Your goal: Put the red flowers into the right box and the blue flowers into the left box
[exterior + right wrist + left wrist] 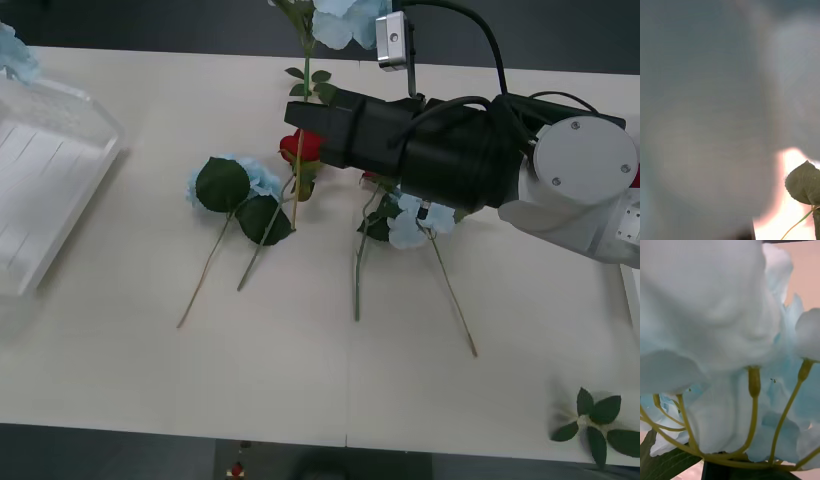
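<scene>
The right gripper (303,125) is reaching over the mid-table pile. It is hovering at a red flower (300,147) and risking a snag on the blue flower (235,185) at its 8 o'clock (stems are crossing there). Its grip I cannot tell. The left gripper (733,473) is apparently pinching together on another blue bloom's stalks (752,416), and those could be slipping.
</scene>
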### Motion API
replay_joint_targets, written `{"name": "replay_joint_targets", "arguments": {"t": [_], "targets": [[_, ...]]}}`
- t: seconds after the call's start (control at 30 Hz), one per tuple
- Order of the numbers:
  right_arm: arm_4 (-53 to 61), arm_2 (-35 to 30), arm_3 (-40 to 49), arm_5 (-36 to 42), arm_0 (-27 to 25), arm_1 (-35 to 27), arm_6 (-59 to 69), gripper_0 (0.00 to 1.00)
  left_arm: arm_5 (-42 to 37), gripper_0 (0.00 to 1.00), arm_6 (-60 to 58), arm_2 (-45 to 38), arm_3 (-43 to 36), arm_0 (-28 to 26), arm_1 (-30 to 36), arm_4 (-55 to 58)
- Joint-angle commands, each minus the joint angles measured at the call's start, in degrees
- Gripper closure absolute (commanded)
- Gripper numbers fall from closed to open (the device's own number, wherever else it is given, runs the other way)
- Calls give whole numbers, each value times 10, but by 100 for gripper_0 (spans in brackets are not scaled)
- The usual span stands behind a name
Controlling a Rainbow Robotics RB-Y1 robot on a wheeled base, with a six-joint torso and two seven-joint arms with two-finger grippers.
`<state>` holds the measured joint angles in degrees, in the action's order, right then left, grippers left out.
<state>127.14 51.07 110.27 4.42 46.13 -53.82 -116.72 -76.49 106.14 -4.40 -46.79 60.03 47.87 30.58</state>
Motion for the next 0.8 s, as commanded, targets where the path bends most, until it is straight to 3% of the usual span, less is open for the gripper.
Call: {"name": "replay_joint_targets", "arguments": {"t": [0.03,0.27,0.4,0.57,0.8], "targets": [[-1,-5,14,1,16,9,4,100,22,100,6,-10,-3,29,27,-45],[-1,-5,14,1,16,9,4,100,48,100,3,-10,25,30,30,-97],[-1,-5,14,1,16,9,4,100,122,100,7,-8,86,28,31,-119],[-1,-5,14,1,16,9,4,100,176,100,4,15,120,12,29,-99],[-1,-5,14,1,16,9,4,100,184,100,-8,27,121,-19,12,-61]]}}
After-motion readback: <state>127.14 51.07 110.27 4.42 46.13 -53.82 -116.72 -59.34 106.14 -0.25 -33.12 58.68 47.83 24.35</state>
